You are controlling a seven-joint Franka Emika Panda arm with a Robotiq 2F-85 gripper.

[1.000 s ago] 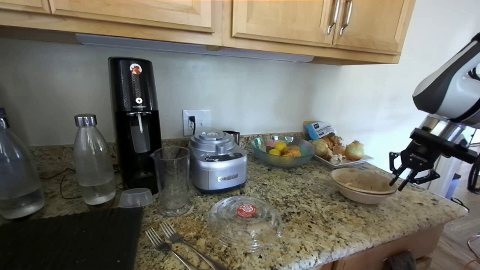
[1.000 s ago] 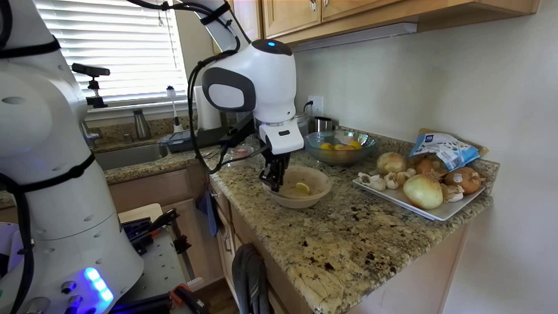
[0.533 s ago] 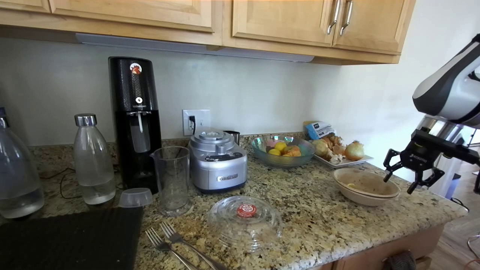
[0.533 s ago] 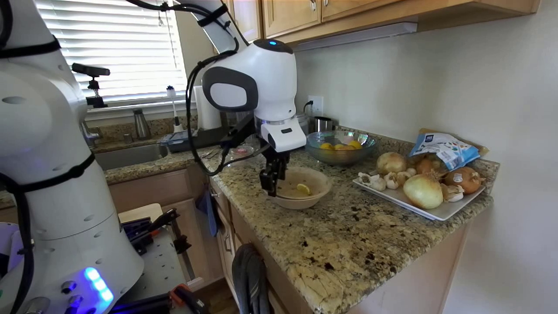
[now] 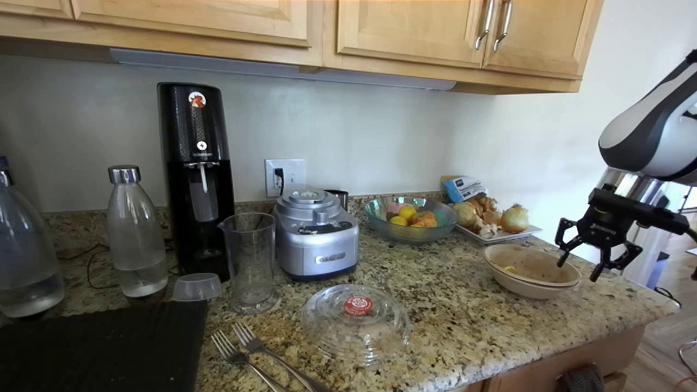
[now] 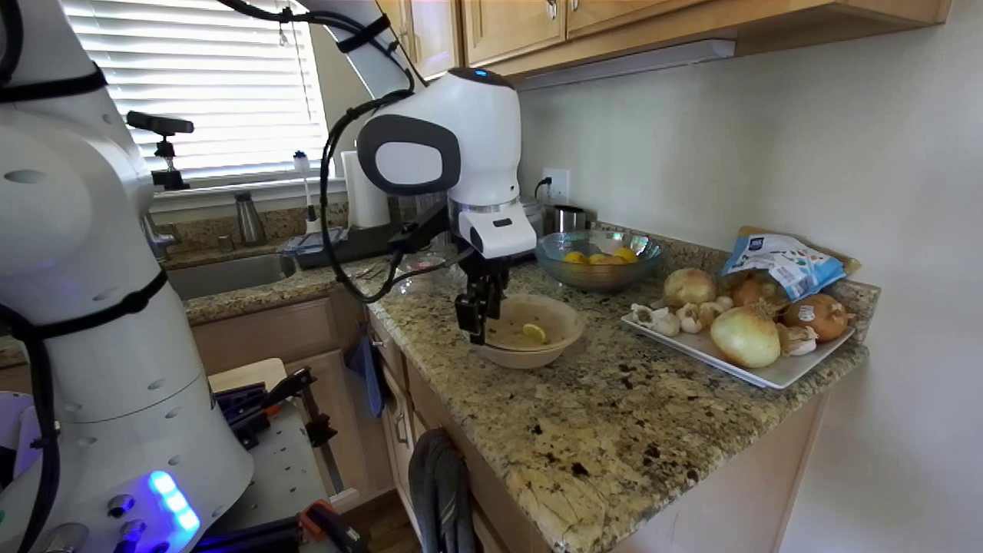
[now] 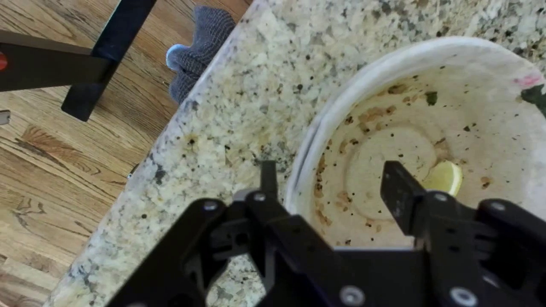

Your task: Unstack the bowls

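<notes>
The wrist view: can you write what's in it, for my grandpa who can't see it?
An open black robot hand straddles the rim of two stacked, pale bowls. A lemon wedge and brown food bits lie inside. The bowls sit on a speckled counter, with a wooden floor beyond its edge.

The robot arm [image 6: 484, 130] was smooth and white, with dark grey trim [image 6: 451, 157] and a black gripper [image 5: 578, 269].
Black cables [image 6: 324, 200] looped beside it, black straps [image 6: 130, 304] wrapped around it in several places, and a row of blue lights [image 6: 175, 502] glowed on the base [image 6: 127, 442]. White lettering [image 5: 603, 228] marked the gripper; in the wrist view, round silver screws [image 7: 463, 296] dotted its black fingers [image 7: 399, 196].
</notes>
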